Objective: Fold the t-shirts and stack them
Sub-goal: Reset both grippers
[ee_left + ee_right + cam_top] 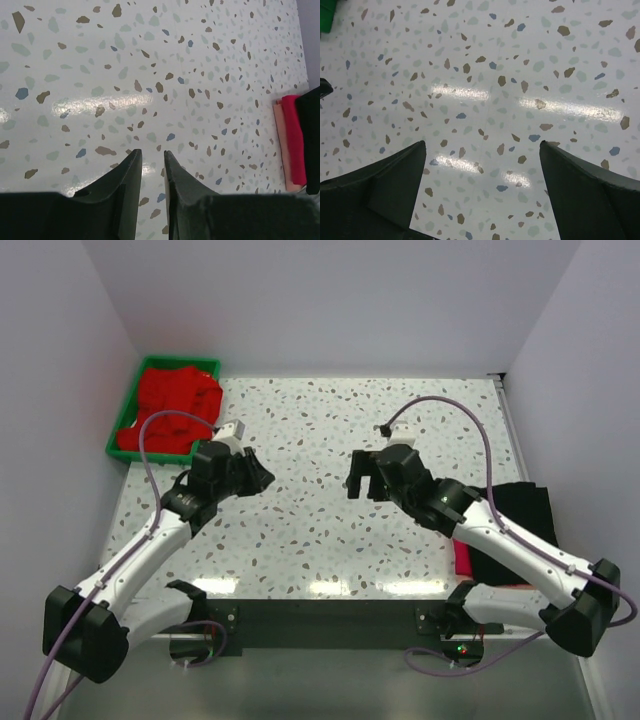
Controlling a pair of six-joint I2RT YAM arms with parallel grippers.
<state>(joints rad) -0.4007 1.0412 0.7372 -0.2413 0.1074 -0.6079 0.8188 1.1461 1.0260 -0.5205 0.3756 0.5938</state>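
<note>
Bright red t-shirts (170, 400) lie crumpled in the green tray (120, 428) at the far left. At the right edge sits a folded stack with a black t-shirt (522, 525) on top of a magenta-pink one (463, 558); the left wrist view shows the same black (311, 135) and pink (295, 140) layers. My left gripper (262, 478) (152, 154) hovers over bare table left of centre, its jaws a narrow gap apart with nothing between them. My right gripper (355, 475) (482, 145) faces it from right of centre, wide open and empty.
White walls close in the speckled table (320, 530) on three sides. The tray's corner (326, 15) shows at the top left of the right wrist view. A pale strip (281, 145) lies under the stack's near edge.
</note>
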